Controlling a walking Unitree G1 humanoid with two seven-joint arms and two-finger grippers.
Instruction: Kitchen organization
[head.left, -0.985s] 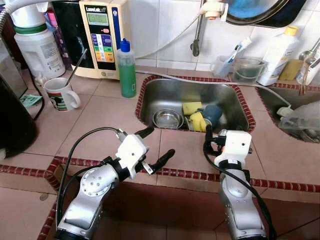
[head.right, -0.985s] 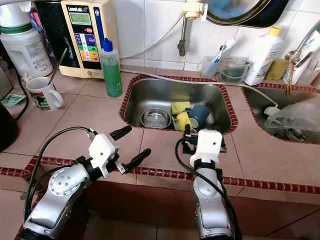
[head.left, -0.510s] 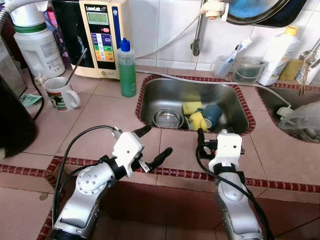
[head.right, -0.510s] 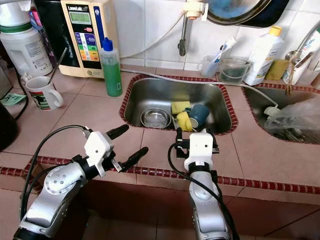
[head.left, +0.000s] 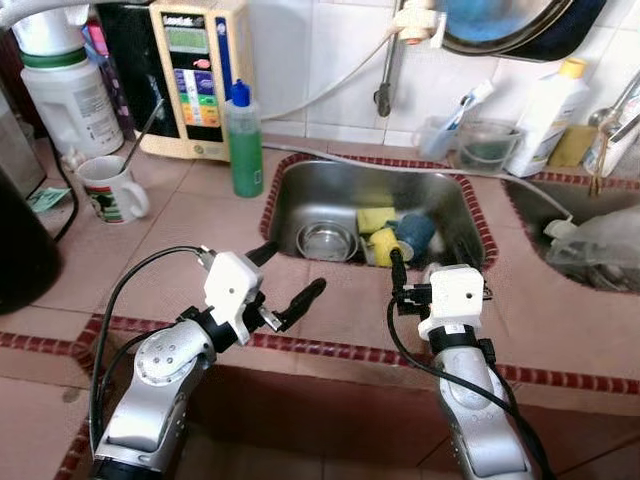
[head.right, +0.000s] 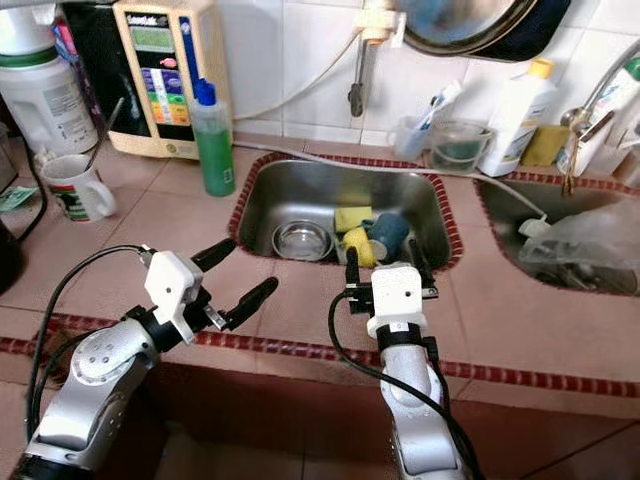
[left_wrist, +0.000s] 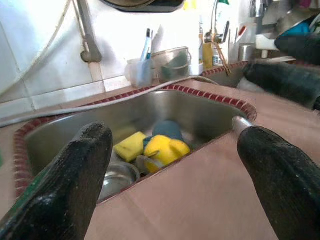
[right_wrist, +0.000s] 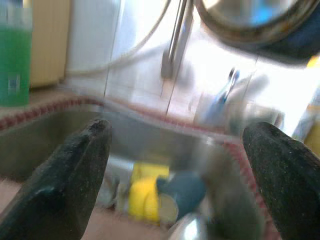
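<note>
A steel sink (head.left: 455, 205) is set into the pink tiled counter. In it lie a steel bowl (head.left: 327, 240), a yellow sponge (head.left: 377, 218), a yellow cup (head.left: 383, 246) and a blue cup (head.left: 415, 232). My left gripper (head.left: 288, 273) hovers open over the counter just before the sink's front left corner, pointing at the sink. My right gripper (head.right: 384, 262) stands open above the sink's front rim, right in front of the cups. The left wrist view looks into the sink between wide-spread fingers (left_wrist: 70, 185). In the blurred right wrist view the cups (right_wrist: 165, 195) sit between its fingers (right_wrist: 75, 165).
A green soap bottle (head.left: 243, 140), a mug (head.left: 108, 188), a beige wall appliance (head.left: 195, 75) and a white jug (head.left: 60, 90) stand at the back left. A tap (head.left: 385, 60) hangs over the sink. At the right are a white bottle (head.left: 545, 105), a clear container (head.left: 480, 145) and a second sink with a plastic bag (head.left: 600, 250).
The view has shifted a little. My right gripper has risen a little and my left gripper has moved slightly. Both stay open.
</note>
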